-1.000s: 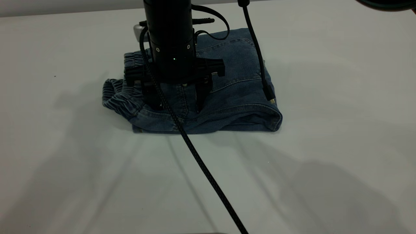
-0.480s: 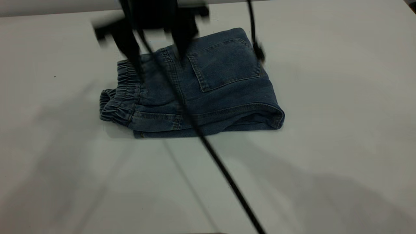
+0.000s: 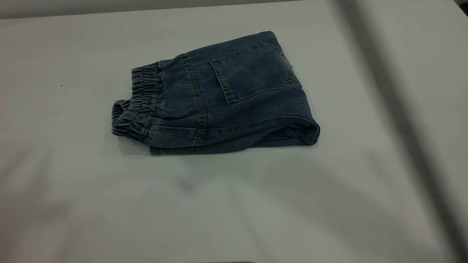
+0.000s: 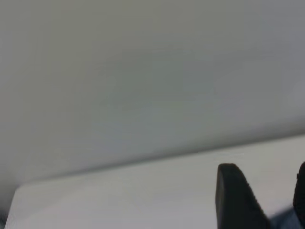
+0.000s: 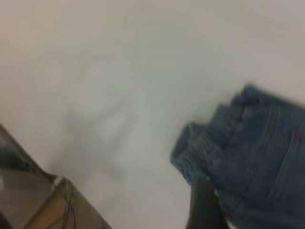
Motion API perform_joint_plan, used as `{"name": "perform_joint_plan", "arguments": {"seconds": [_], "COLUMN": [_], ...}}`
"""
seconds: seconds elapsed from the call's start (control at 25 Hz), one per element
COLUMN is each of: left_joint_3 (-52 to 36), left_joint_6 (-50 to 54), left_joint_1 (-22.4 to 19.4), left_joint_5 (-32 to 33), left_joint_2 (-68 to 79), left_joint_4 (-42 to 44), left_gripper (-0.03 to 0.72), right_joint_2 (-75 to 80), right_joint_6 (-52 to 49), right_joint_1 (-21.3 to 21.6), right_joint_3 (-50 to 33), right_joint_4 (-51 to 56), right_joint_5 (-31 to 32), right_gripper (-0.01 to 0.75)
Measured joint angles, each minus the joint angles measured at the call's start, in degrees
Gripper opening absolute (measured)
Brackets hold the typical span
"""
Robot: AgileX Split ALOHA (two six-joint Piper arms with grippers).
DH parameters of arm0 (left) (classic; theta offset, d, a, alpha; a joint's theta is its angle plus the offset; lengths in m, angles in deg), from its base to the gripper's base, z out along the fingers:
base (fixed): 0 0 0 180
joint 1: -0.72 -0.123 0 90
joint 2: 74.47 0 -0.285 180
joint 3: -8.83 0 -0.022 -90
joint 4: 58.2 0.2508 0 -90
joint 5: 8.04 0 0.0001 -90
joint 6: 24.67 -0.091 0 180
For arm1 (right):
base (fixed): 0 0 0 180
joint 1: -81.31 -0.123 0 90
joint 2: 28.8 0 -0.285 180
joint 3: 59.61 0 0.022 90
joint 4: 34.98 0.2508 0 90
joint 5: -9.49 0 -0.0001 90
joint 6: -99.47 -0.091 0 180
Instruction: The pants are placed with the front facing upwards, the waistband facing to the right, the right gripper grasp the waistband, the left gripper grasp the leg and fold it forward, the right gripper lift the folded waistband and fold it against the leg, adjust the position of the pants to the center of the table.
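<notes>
On the table (image 3: 73, 204), folded pants (image 3: 219, 98) lie pocket-up, waistband (image 3: 137, 106) leftward; both end-effectors are partly open.

Exterior view looks down across the table (image 3: 365, 204) at the pants (image 3: 219, 98) — right wrist view shares them close up.

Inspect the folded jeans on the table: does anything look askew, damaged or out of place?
Nothing is damaged. The pants lie folded on the table, slightly skewed, with the waistband bunched unevenly at the exterior view's left.
</notes>
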Motion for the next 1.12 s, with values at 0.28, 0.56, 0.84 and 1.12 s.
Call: {"name": "perform_joint_plan", "arguments": {"seconds": [0.28,0.56,0.84,1.12], "left_joint_3": [0.1,-1.0,-17.2,-36.5], "left_joint_6": [-14.3,-19.2,-19.3,-19.2], "left_joint_1": [0.0,0.0,0.0,0.0], "left_joint_5": [18.3,21.1,21.2,21.2], "left_joint_2": [-7.5,-11.2,-15.8,-21.7], "left_joint_4": [-14.5,-23.1,-27.9,-28.3], "left_gripper": [0.282,0.282,0.285,0.344], "right_joint_2": [-17.0,-31.2,-44.4,-56.4], "right_joint_6": [4.4,4.1,4.0,1.1], "right_joint_1": [-0.1,-0.1,-0.1,-0.1], "right_joint_3": [-7.1,-28.0,-52.1,-74.6], "right_joint_4": [-2.2,-4.5,-6.1,-11.0], "right_joint_5": [0.3,0.6,0.4,0.0], "right_gripper": [0.379,0.379,0.379,0.386]}}
